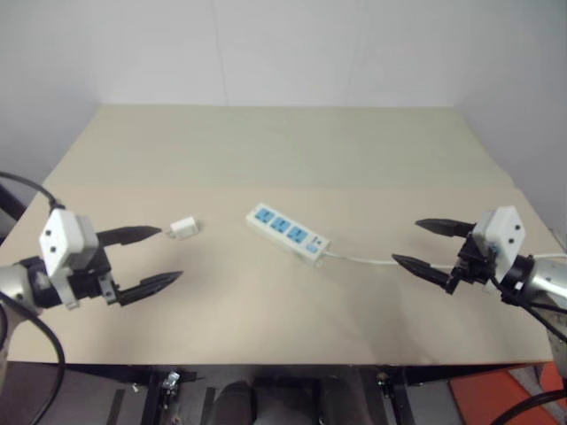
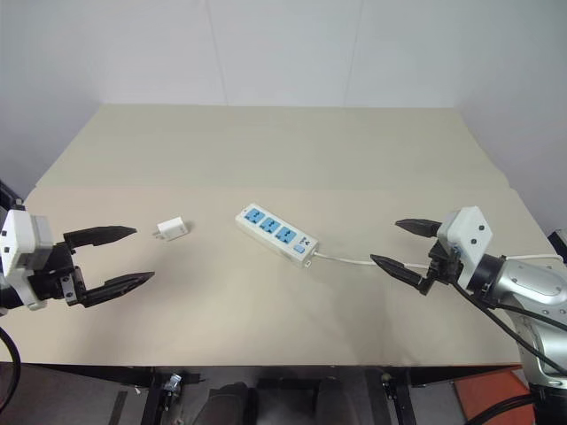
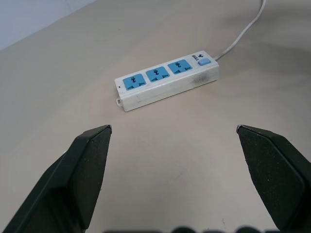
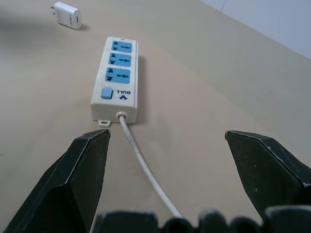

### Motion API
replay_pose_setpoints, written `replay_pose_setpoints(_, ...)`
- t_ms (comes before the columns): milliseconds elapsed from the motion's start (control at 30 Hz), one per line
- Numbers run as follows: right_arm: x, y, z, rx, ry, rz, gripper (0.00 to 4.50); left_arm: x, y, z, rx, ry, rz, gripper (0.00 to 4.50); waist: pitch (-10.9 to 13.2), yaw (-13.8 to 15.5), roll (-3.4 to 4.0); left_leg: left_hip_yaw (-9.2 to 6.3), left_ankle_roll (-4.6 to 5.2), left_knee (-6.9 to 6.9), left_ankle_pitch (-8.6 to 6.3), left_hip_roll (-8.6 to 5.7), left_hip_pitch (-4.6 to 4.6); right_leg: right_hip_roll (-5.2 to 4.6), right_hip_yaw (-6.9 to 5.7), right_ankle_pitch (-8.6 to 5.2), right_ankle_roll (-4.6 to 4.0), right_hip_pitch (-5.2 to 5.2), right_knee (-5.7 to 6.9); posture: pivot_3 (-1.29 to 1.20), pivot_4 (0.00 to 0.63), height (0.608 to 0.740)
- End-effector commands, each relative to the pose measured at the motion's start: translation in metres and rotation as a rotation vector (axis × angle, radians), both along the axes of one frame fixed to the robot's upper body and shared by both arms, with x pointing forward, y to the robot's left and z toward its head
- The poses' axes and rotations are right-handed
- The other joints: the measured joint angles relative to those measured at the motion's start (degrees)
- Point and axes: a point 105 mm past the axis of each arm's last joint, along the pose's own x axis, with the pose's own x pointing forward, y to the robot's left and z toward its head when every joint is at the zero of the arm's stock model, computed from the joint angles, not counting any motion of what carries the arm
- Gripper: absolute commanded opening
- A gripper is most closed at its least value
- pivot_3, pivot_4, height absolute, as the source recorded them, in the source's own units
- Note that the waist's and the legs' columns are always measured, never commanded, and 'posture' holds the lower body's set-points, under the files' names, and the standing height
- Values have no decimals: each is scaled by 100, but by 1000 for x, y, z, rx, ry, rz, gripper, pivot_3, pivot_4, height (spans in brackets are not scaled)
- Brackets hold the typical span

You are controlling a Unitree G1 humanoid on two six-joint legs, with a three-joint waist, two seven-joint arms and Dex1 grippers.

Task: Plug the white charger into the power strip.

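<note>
Nothing is in hand yet: the left claw (image 1: 151, 258) hangs with its two black fingers spread wide and empty, and the right claw (image 1: 432, 247) is just as wide and just as empty over the far side of the table (image 1: 292, 142). The white charger (image 1: 183, 228) lies flat on the table just beyond the left claw's upper finger, prongs pointing toward that claw, while the power strip (image 1: 287, 234) sits slantwise in the middle, its three blue sockets facing up and its thin cord (image 1: 368, 260) trailing off toward the right claw. From where I stand, the trouble lies in how small and light that charger looks — a finger coming in a shade off could nudge it and send it skating across the smooth top instead of pinching it. Gripped over the prongs or at a skew, it would probably meet the socket crooked and jam. The strip itself is loose on the table, so I'd expect a downward push to tip or shove it unless the right claw pins it first — and that claw, reaching in, could snag the cord and drag the strip round.
</note>
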Motion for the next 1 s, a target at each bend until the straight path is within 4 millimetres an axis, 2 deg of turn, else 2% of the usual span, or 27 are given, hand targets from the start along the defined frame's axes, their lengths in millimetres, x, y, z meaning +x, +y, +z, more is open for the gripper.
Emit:
replay_pose_setpoints(33, -1, -1, 10, -19, -49, 6, 4466, 0, -2, 7, 21, -35, -18, 4500, 0, -1, 0, 0, 0, 0, 0, 0, 0, 0, 0, 0, 0, 0, 0, 0, 150, 740)
replay_pose_setpoints(400, -3, 0, 8, -25, -40, 28, 4466, -1, -2, 5, 17, -27, -26, 4500, 0, -1, 0, 0, 0, 0, 0, 0, 0, 0, 1, 0, 0, 0, 0, 0, 150, 740)
replay_pose_setpoints(600, -3, 8, -3, -2, -9, 41, 4466, -1, -2, 6, 7, -29, -28, 4500, 0, -2, 0, 0, 0, 0, 0, 0, 0, 0, 0, 0, 0, -1, 0, 0, 150, 740)
replay_pose_setpoints(767, 2, 25, -21, 43, 31, 71, 4466, 0, -5, 7, 0, -30, -45, 4500, 0, -2, 0, -1, 0, 0, 0, 1, 0, 1, 1, 0, 0, -2, 1, 0, 150, 740)
replay_pose_setpoints(1000, 26, 65, -44, 147, 43, 87, 4466, 5, -11, 7, -9, -29, -75, 4500, 0, -23, 0, -2, 0, -1, 0, 3, 2, 4, 6, 2, -3, -7, 4, 0, 150, 740)
